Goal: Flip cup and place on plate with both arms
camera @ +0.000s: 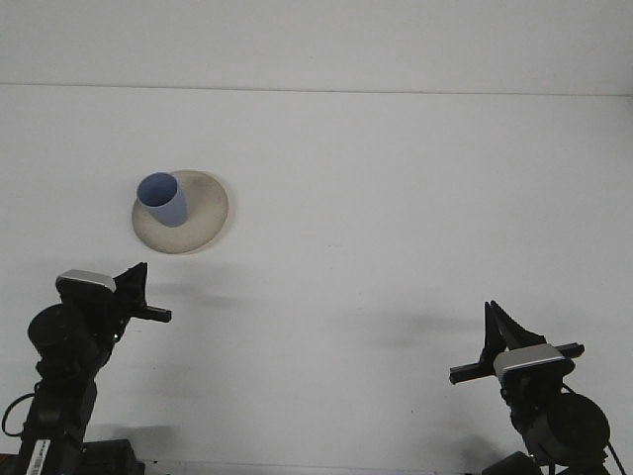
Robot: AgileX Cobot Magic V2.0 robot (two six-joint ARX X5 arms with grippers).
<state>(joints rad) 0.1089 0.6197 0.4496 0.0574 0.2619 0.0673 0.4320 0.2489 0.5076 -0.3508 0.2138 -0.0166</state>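
The blue cup (pixel 161 199) stands upright, mouth up, on the left part of the beige plate (pixel 205 212) at the table's left. Nothing touches it. My left gripper (pixel 138 289) sits low at the front left, well below the plate and apart from the cup; it is seen side-on and holds nothing that I can see. My right gripper (pixel 499 327) is at the front right, far from cup and plate, pointing up, closed and empty.
The white table (pixel 396 198) stretches between both arms and the plate. Its far edge meets a pale wall at the top. Arm bases and cables occupy the two bottom corners.
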